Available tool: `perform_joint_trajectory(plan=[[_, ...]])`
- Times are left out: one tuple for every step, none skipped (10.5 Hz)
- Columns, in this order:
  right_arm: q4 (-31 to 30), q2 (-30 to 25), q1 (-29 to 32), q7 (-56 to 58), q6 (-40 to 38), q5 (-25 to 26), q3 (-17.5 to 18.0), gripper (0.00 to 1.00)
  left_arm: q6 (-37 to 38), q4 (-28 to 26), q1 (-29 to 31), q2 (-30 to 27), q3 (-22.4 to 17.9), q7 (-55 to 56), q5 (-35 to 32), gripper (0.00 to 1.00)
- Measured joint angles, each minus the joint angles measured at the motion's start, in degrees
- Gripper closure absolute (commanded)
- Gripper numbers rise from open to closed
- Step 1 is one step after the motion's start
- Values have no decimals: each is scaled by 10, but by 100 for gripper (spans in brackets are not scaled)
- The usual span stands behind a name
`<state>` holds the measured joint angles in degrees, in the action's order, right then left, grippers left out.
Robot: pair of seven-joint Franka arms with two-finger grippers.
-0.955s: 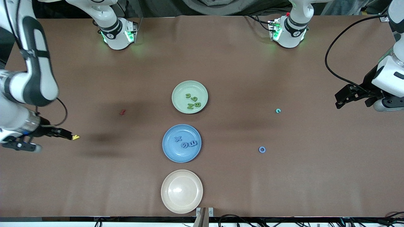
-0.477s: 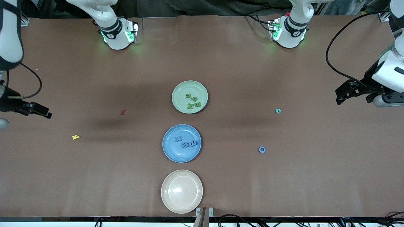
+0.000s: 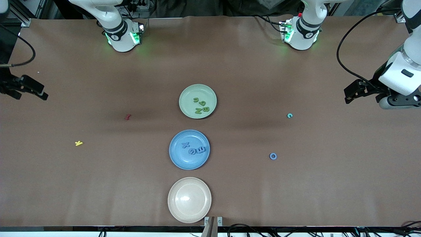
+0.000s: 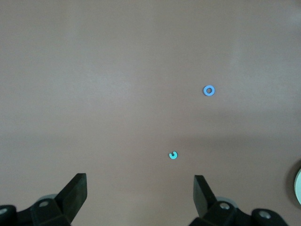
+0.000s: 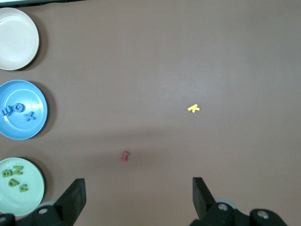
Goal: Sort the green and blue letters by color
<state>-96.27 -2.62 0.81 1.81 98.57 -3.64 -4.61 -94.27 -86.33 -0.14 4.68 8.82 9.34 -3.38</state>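
- You are near the end of the sort: on the brown paper-covered desk (image 3: 98, 184), the pale green round plate (image 3: 188, 93) already carries four leaf-green flat letters (image 3: 201, 106), and the medium blue round plate (image 3: 177, 158), nearer the front camera, carries three blue flat letters (image 3: 194, 148).
- Two pieces lie loose toward the left arm's end of the desk: a small blue ring-shaped letter (image 3: 273, 156) and a tiny teal c-shaped letter (image 3: 289, 115), the ring nearer the front camera and the two well apart.
- The left claw (image 3: 349, 95) hangs over the desk's edge at the left arm's end, its fingers spread apart with nothing between them, as the left wrist view shows. Both loose pieces lie on bare desk well away from it, the teal c-shaped letter (image 4: 173, 155) closer to it than the blue ring (image 4: 209, 90).
- Your next move, as I judge it, is to bring the left claw down over the ring, pinch it and carry it to the blue plate. Decide whether the teal piece counts as green before moving it.
- The right claw (image 3: 42, 94) is still rising and drawing back toward the right arm's end, fingers apart and empty.
- Leave the yellow k-shaped letter (image 3: 78, 143), the dark red letter (image 3: 127, 117) and the empty cream round plate (image 3: 189, 214) alone.
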Motion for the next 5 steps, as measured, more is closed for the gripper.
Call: perform_joint_trajectory(plan=[[25, -1, -1, 0, -23, 7, 0, 0, 1, 0, -1, 0, 3, 0, 0, 0], [46, 0, -1, 0, -36, 10, -2, 0, 1, 0, -1, 0, 5, -7, 0, 0], [64, 1, -1, 0, -43, 11, -3, 0, 1, 0, -1, -1, 5, -27, 0, 0], [80, 6, -2, 0, -47, 11, -3, 0, 1, 0, -1, -1, 5, -39, 0, 0], [91, 14, -2, 0, -48, 12, -3, 0, 1, 0, -1, -1, 6, -40, 7, 0]])
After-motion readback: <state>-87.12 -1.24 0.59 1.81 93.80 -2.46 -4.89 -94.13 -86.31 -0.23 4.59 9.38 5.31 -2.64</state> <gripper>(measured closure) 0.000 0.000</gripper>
